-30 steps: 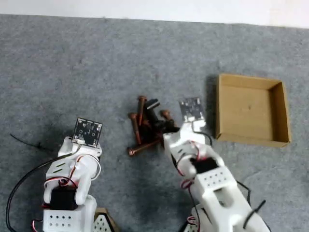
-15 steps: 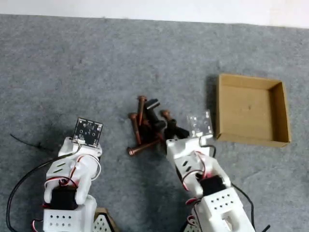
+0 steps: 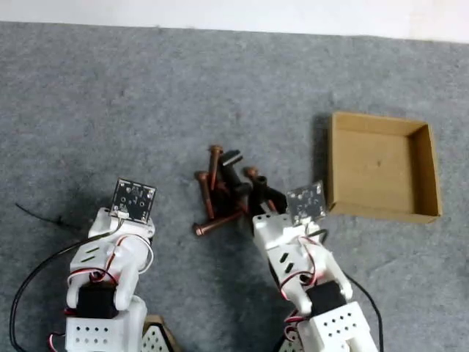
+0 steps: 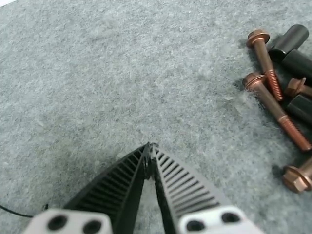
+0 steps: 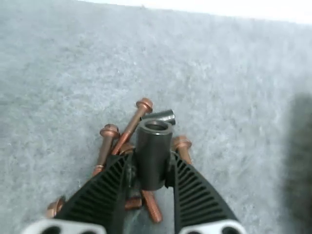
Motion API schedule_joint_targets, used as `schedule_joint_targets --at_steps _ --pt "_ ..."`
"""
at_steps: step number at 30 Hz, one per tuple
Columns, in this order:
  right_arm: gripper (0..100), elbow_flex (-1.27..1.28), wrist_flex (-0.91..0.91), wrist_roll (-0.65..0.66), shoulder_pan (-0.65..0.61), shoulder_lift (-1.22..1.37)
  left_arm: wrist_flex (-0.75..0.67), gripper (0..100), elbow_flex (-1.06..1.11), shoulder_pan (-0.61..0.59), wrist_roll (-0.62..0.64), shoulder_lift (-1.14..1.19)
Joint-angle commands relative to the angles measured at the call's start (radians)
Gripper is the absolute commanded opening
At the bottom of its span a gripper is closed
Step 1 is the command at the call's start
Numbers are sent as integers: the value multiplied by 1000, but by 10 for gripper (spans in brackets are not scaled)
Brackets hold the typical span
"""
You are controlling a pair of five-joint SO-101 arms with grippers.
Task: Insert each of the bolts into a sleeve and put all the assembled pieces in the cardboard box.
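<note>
We log the right arm's fingers (image 5: pixel 195 195) clamped on the black cylindrical sleeve (image 5: pixel 155 146), long axis across them, open end up, over the copper-coloured bolts (image 5: pixel 109 130) at the tabletop's (image 3: pixel 110 88) middle; left arm's fingers (image 4: pixel 185 185) closed, empty, farther off.

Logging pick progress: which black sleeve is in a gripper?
The sleeve clamped in the right gripper, open end toward the wrist camera. The other sleeves lie among the bolts on the mat.
</note>
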Motion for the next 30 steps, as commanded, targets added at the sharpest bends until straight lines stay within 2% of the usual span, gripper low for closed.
schedule_joint_targets --at_steps 1,10,30 --pt "3 50 -1 31 10 -79 -18 10 -7 -13 0 -12" --pt "3 102 25 34 10 -205 -17 10 -7 -13 0 -12" --pt "3 102 31 35 10 -205 -17 10 -7 -13 0 -12"
